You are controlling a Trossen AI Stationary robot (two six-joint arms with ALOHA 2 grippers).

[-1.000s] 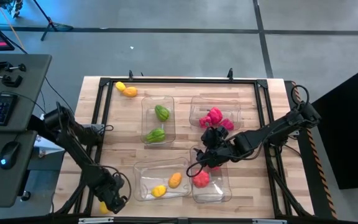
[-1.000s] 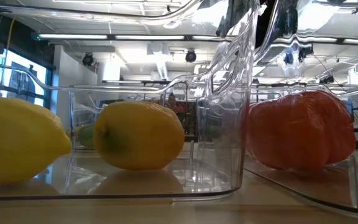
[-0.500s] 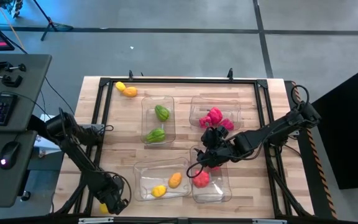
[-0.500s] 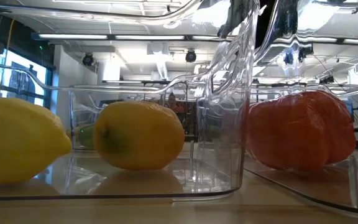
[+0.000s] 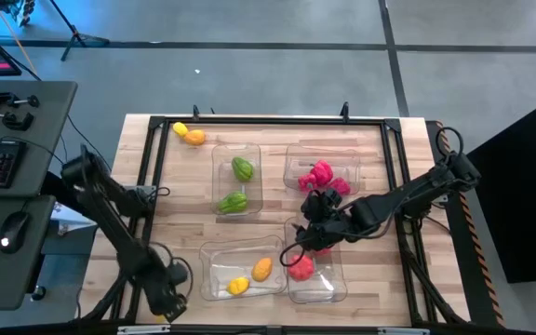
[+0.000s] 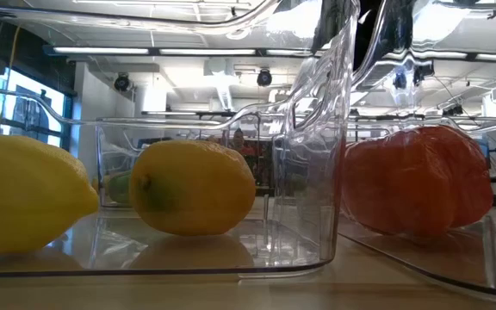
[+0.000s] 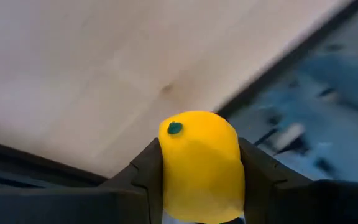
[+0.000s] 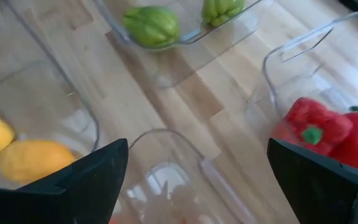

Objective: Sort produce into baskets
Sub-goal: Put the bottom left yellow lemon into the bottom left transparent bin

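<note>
At the table's near left corner my left gripper (image 5: 167, 305) is shut on a yellow lemon-like piece of produce (image 7: 199, 149) with a green dot at its end. My right gripper (image 5: 310, 244) hangs open above the near right basket (image 5: 328, 284), which holds a red piece (image 5: 301, 270). The near left basket (image 5: 214, 279) holds a yellow piece (image 5: 238, 286) and an orange one (image 5: 262, 269). In the far left basket (image 5: 221, 177) lie two green pieces (image 5: 242, 168). The far right basket (image 5: 296, 167) holds red-pink pieces (image 5: 322, 174). My left gripper pinches the yellow piece by its two sides (image 7: 166, 174) between the two fingers (image 7: 143, 180). Its green-dotted end (image 7: 175, 128) sticks out past the fingertips. The fingers slant steeply down from above. The piece is clear of the table.
A yellow piece (image 5: 180, 129) and an orange piece (image 5: 194, 138) lie on the bare wood at the far left, outside the baskets. A black frame (image 5: 156, 149) runs round the tabletop. A desk with keyboard and mouse (image 5: 7, 167) stands left of the table.
My left arm has swung a little toward the table's left and its gripper has turned at the near left corner. The yellow piece there, plain beside the gripper before, is now nearly covered by it. My right arm has kept still.
</note>
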